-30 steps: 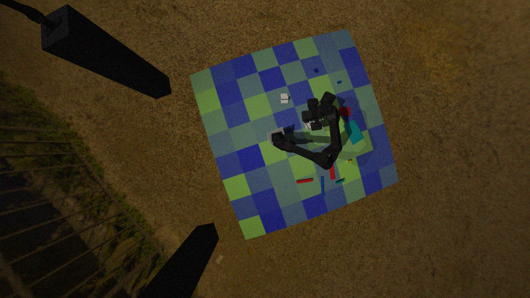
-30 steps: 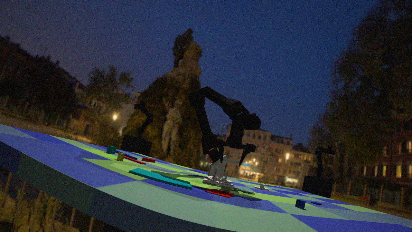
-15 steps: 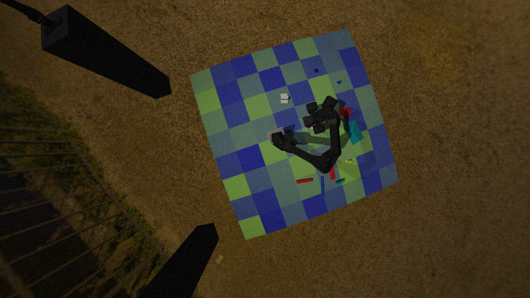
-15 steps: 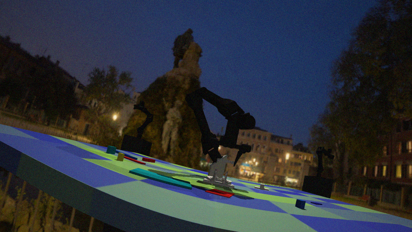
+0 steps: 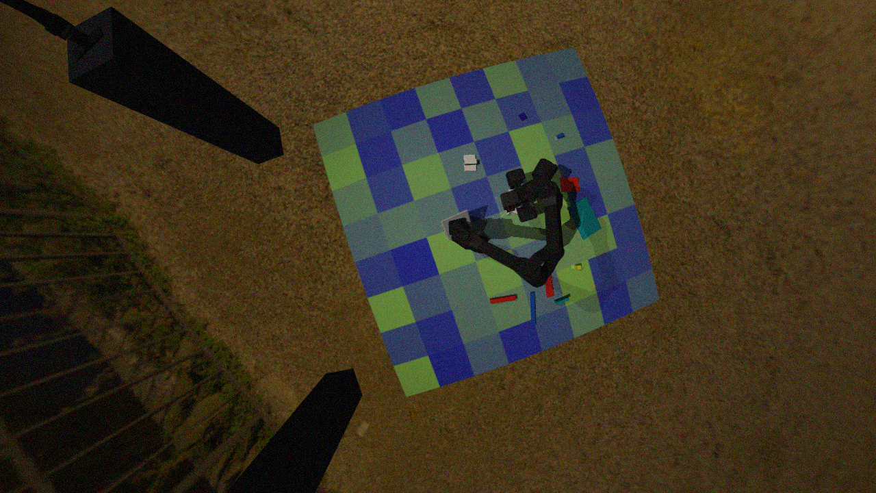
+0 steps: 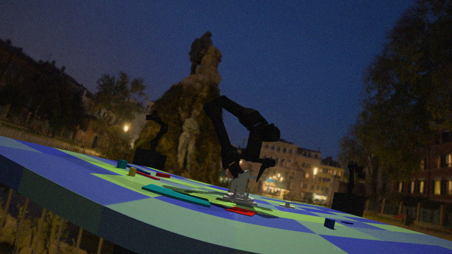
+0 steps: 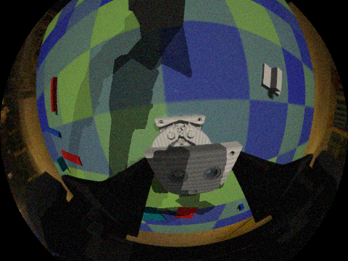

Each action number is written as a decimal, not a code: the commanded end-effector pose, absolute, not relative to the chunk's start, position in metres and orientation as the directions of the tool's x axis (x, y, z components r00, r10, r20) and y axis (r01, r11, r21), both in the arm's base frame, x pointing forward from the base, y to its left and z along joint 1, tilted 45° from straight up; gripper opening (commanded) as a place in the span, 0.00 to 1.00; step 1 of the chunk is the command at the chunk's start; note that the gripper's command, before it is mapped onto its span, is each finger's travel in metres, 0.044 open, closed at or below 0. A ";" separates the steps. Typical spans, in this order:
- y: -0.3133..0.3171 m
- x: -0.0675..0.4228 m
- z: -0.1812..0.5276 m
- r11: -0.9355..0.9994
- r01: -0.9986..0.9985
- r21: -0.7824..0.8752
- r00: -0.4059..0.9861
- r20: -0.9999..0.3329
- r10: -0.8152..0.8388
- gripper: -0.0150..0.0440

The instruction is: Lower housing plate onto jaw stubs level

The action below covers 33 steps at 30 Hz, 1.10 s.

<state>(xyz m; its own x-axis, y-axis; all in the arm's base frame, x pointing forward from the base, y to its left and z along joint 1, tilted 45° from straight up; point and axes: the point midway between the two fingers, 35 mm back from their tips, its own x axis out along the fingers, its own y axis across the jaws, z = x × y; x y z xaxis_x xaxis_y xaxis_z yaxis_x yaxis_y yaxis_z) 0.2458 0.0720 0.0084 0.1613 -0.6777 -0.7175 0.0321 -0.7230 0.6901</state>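
Observation:
My gripper (image 6: 248, 178) (image 7: 193, 156) is shut on the housing plate (image 7: 221, 156), a grey-white plate with two round holes and one small corner hole. The plate shows nearly edge-on between the fingers in the exterior view, above the white base (image 6: 238, 198). The base has a tall upright part (image 6: 240, 183) near one finger; whether they touch is unclear. In the wrist view the pale jaw assembly (image 7: 181, 139) shows beyond the held plate. Two round stubs (image 7: 171, 135) (image 7: 191, 134) stand on it, uncovered by the plate from this view. The lower part of the assembly is hidden by the plate.
A small white block (image 5: 469, 158) (image 6: 286, 205) (image 7: 267, 77) stands apart from the base. A red plate (image 5: 569, 184) (image 6: 241, 211) and a teal slab (image 5: 588, 218) (image 6: 175, 195) lie near the base. A blue block (image 6: 329, 223) and a yellow block (image 6: 132, 171) lie farther off.

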 end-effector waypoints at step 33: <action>0.064 0.237 0.014 -0.719 0.032 0.694 0.164 -0.714 -0.681 0.85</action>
<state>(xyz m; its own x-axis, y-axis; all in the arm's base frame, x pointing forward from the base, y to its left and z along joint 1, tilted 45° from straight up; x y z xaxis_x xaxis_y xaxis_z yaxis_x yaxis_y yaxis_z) 0.2369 0.0642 0.0138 0.1608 -0.6783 -0.7170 0.0299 -0.7228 0.6904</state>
